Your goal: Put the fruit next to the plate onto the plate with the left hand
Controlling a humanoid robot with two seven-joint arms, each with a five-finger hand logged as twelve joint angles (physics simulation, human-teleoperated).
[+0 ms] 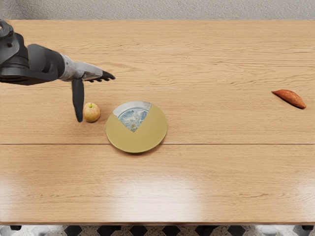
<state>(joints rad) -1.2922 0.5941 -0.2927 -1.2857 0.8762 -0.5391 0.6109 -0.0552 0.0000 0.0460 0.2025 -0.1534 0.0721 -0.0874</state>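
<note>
Head view: the left arm (pixel 34 64) comes in over the counter's (pixel 206 172) left edge, towards the far side, and ends in the left robot hand (pixel 84 73). The robot hand is spread wide and holds nothing. Most of its dark fingers (pixel 104 76) stretch out level towards the right edge, while one long finger (pixel 78 103) points towards the near edge, its tip just left of the apple (pixel 91 112). Whether that tip touches the fruit cannot be told.

The apple, yellowish with a red blush, sits upright on the bare counter in the left part, about midway between the far and near edges. It is not on the plate (pixel 142 135). The plate lies just beside it on the right, a little closer to the near edge, with a narrow gap of wood between the two. The plate is round and mustard-coloured, with a wedge of blue-grey pattern on its far side, and nothing rests on it.

A sweet potato (pixel 289 98), orange and tapered, lies well apart from all this, close to the right edge of the counter.
</note>
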